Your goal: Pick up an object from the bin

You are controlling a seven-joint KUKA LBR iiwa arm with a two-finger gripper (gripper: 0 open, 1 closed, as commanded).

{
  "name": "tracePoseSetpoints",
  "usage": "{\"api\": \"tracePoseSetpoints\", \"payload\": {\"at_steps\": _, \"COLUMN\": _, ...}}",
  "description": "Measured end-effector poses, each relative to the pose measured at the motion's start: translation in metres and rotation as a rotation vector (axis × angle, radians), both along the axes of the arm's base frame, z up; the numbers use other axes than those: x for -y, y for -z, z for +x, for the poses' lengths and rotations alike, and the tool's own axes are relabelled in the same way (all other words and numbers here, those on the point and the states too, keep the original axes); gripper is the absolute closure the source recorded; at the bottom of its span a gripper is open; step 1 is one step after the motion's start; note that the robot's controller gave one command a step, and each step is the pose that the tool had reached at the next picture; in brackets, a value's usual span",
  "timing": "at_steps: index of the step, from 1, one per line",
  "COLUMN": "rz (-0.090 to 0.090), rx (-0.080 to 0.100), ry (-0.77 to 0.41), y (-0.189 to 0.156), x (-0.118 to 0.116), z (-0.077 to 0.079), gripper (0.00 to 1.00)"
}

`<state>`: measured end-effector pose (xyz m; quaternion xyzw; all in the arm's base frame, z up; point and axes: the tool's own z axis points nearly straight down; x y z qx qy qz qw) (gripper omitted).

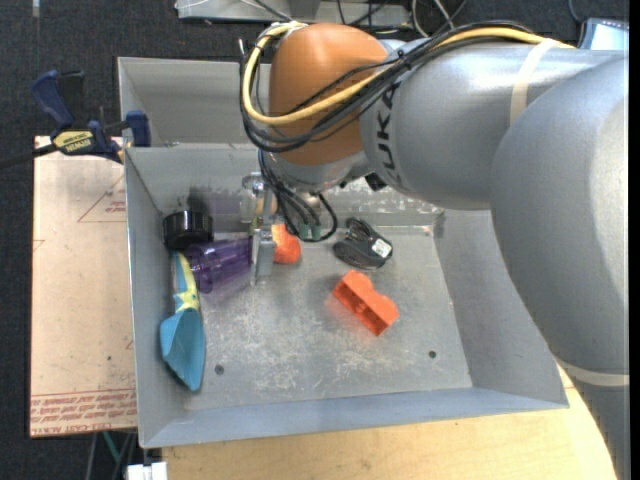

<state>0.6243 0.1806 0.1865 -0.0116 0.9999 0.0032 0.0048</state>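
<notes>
My gripper [262,256] hangs below the orange wrist cover at the bin's back left. Its tip stands right at the open end of a translucent purple cup [224,264] that lies on its side. A small orange piece [287,248] lies just to the right of the tip. I see nothing held in the gripper.
A black round cap-like thing [187,228] sits left of the cup by the left wall. A blue and yellow brush-like tool [183,330] lies along that wall. An orange block [365,303] rests mid-bin, with a black and grey gadget [362,247] behind it.
</notes>
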Motion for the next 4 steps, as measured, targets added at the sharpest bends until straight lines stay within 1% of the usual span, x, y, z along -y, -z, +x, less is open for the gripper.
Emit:
{"api": "tracePoseSetpoints", "payload": {"at_steps": 1, "rz": 0.001, "rx": -0.006, "ry": 0.059, "y": 0.075, "x": -0.043, "z": 0.003, "gripper": 0.00}}
{"api": "tracePoseSetpoints", "payload": {"at_steps": 2, "rz": -0.011, "rx": -0.002, "ry": 0.068, "y": 0.105, "x": -0.042, "z": 0.003, "gripper": 0.00}}
{"api": "tracePoseSetpoints", "payload": {"at_steps": 3, "rz": -0.011, "rx": -0.003, "ry": 0.041, "y": 0.028, "x": -0.029, "z": -0.022, "gripper": 0.00}}
{"api": "tracePoseSetpoints", "payload": {"at_steps": 4, "rz": -0.023, "rx": -0.001, "ry": -0.022, "y": 0.111, "x": -0.061, "z": -0.011, "gripper": 0.00}}
